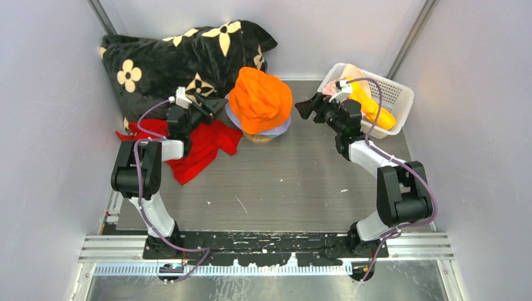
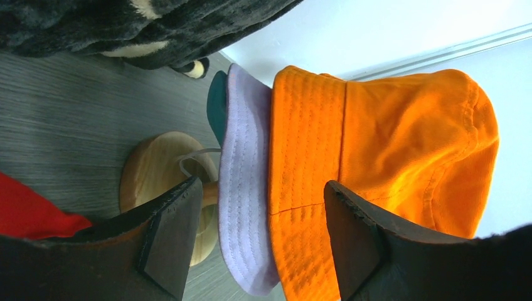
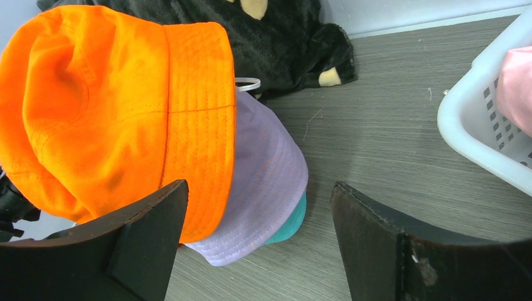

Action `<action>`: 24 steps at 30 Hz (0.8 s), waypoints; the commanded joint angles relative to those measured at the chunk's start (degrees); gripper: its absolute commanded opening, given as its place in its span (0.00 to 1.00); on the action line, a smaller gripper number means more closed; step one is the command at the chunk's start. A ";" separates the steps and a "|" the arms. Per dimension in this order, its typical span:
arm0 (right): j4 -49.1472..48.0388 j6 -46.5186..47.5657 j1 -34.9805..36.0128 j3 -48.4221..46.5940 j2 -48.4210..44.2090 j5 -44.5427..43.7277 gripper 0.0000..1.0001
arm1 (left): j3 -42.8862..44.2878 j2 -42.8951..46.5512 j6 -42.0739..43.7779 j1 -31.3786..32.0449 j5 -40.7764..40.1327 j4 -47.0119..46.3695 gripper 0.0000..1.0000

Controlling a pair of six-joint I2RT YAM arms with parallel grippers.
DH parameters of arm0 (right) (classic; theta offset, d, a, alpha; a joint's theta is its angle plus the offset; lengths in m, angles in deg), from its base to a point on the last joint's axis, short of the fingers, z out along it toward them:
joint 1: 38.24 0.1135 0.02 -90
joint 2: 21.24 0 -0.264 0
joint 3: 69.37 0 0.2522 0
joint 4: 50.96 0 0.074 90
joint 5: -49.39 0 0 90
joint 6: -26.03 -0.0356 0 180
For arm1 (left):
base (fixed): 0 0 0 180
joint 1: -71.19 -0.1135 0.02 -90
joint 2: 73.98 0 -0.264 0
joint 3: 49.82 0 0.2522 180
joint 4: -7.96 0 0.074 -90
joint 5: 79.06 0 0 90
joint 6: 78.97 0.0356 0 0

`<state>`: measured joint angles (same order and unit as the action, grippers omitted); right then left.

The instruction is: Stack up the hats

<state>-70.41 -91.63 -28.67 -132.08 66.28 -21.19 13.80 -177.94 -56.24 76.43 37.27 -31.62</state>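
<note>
An orange hat [image 1: 260, 100] tops a stack on a round wooden stand [image 1: 259, 137] at the table's back middle. Under it show a lavender brim [image 2: 241, 207] and a teal brim [image 2: 218, 103]; the right wrist view shows the same orange [image 3: 106, 113], lavender [image 3: 266, 182] and teal [image 3: 290, 227] hats. A yellow hat [image 1: 371, 106] and a pink one [image 1: 329, 88] lie in the white basket [image 1: 396, 95]. A beige hat can be made out there too. My left gripper [image 1: 216, 105] is open and empty just left of the stack. My right gripper [image 1: 305, 105] is open and empty just right of it.
A black plush blanket with cream flowers [image 1: 175, 59] is heaped at the back left. A flat red cloth [image 1: 201, 145] lies under my left arm. Grey walls close in the back and both sides.
</note>
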 commanded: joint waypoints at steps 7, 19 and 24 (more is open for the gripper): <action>-3.80 -0.40 -0.36 -0.89 0.37 0.71 0.88 | 1.83 2.16 -0.31 0.86 1.27 -4.44 0.71; -3.92 -0.55 -0.59 -0.71 0.10 0.75 0.88 | 1.61 4.11 -0.38 1.26 1.93 -3.78 0.71; -3.88 -0.55 -0.67 -0.70 -0.15 0.71 0.88 | 2.65 2.36 -0.62 1.96 2.45 -4.45 0.71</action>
<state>-70.60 -91.83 -29.09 -132.08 66.90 -21.00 14.48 -176.17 -56.32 77.61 38.08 -32.49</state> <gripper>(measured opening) 0.879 0.710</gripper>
